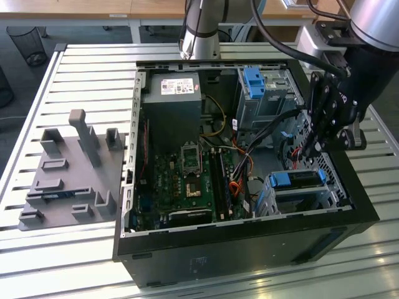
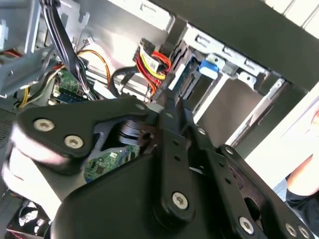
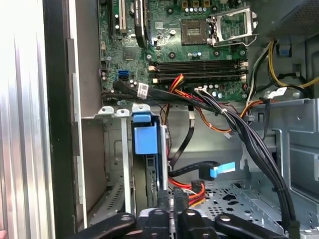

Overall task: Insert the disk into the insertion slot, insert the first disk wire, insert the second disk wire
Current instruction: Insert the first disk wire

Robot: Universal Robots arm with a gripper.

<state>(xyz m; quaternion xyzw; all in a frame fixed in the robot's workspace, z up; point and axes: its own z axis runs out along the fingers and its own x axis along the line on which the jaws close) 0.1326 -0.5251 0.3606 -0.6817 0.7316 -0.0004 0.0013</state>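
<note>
disk, framed in blue, sits inside the insertion slot within the open computer case, on the exterior view's right. just above it, further right, hangs the gripper, its jaws drawn together, tips near red wires in the second wrist view.

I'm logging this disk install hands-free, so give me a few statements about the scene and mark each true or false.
1. The disk sits in the insertion slot. True.
2. The gripper hangs over the grey fixture tray. False: it reaches into the computer case, near the slot.
3. The case is closed. False: it is open, with the motherboard showing.
4. A taller cage carries a blue tab. True.
</note>
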